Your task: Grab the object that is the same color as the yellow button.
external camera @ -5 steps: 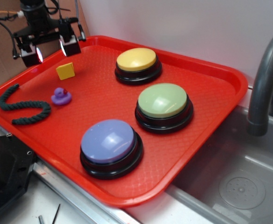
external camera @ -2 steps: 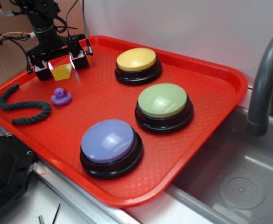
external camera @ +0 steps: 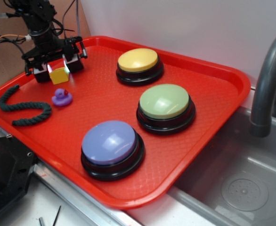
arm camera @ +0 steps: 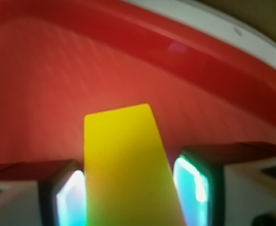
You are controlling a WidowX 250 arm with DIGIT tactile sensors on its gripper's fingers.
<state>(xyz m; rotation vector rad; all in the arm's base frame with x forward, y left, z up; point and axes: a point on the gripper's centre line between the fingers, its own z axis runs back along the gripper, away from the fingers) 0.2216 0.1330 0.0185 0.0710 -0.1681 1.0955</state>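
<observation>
The small yellow block (external camera: 59,74) sits on the red tray (external camera: 208,136) at its far left, between my gripper's (external camera: 57,70) two fingers. In the wrist view the block (arm camera: 124,165) fills the gap between the lit pads; the left pad (arm camera: 72,200) and right pad (arm camera: 192,188) press close against its sides. The gripper is down at tray level, shut on the block. The yellow button (external camera: 138,64), with a domed top and black base, stands at the tray's back, well right of the gripper.
A small purple duck (external camera: 61,97) lies just in front of the gripper. A dark rope (external camera: 27,113) curls at the tray's left edge. A green button (external camera: 165,107) and a purple-blue button (external camera: 111,148) stand mid-tray. A sink (external camera: 241,188) and grey faucet (external camera: 267,84) lie to the right.
The gripper came down from above the tray's far left corner onto the yellow block, and its fingers have narrowed around it. The block has shifted slightly left.
</observation>
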